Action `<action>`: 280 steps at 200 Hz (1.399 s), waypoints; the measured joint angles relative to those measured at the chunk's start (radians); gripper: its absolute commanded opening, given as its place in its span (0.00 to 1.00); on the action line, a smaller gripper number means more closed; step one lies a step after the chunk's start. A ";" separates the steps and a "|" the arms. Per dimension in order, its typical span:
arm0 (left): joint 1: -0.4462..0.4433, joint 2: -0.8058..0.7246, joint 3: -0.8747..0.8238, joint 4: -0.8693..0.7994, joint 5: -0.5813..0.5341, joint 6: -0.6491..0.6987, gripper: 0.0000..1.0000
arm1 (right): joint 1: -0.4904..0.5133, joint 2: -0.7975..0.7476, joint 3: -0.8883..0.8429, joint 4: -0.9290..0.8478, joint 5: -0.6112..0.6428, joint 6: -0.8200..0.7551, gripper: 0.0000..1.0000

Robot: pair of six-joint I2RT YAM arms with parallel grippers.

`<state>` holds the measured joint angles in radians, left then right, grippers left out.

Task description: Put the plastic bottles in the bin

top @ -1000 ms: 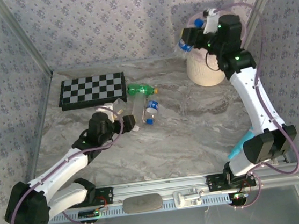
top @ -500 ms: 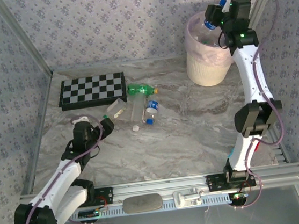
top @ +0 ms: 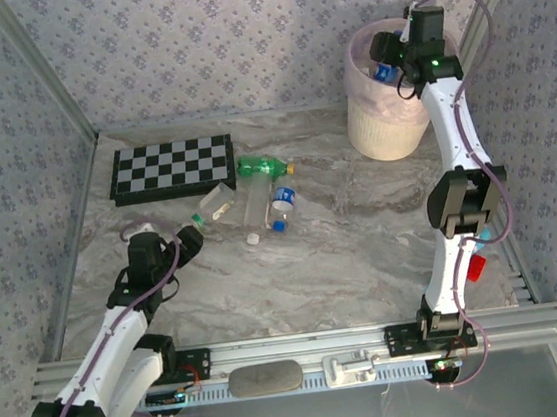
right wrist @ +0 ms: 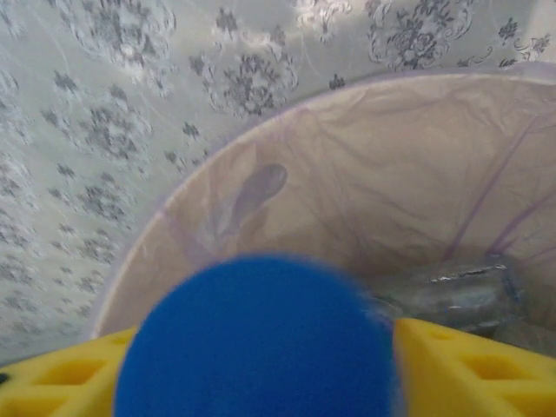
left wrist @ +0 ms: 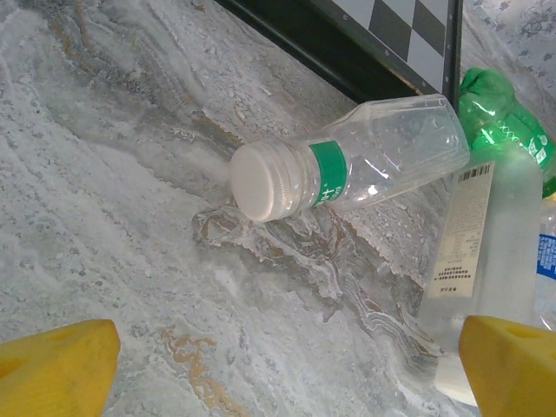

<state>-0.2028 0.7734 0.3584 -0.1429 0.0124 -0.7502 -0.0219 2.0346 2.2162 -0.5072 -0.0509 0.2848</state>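
Note:
Several plastic bottles lie mid-table: a clear one with a white cap and green band (left wrist: 365, 165) (top: 216, 204), a tall clear one with a white label (left wrist: 486, 261) (top: 256, 209), a green one (top: 262, 167) (left wrist: 508, 126) and a blue-capped one (top: 283, 206). My left gripper (top: 187, 244) (left wrist: 291, 365) is open just short of them, with bare table between its fingers. My right gripper (top: 387, 55) (right wrist: 261, 365) hangs over the bin (top: 384, 121) (right wrist: 261, 148) with its fingers apart. A bottle's blue cap (right wrist: 256, 347) shows blurred between them. Another clear bottle (right wrist: 460, 291) lies inside the bin.
A folded chessboard (top: 171, 166) lies at the back left, just behind the bottles. A white cap (top: 253, 239) sits on the end of the tall clear bottle. A teal-and-red marker-like object (top: 478, 264) lies by the right arm. Patterned walls close in the table on three sides.
My right arm swung the blue-capped bottle from beside the bin to over its mouth, and its jaws have spread. My left arm pulled back toward the near left, away from the bottles.

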 measured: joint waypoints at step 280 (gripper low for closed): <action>0.018 0.683 0.466 0.012 0.148 0.321 1.00 | 0.532 -0.804 -1.241 0.333 -0.029 0.220 1.00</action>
<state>-0.1848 1.4563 0.8242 -0.1307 0.1608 -0.4294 0.5098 1.2304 0.9752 -0.1741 -0.0803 0.5045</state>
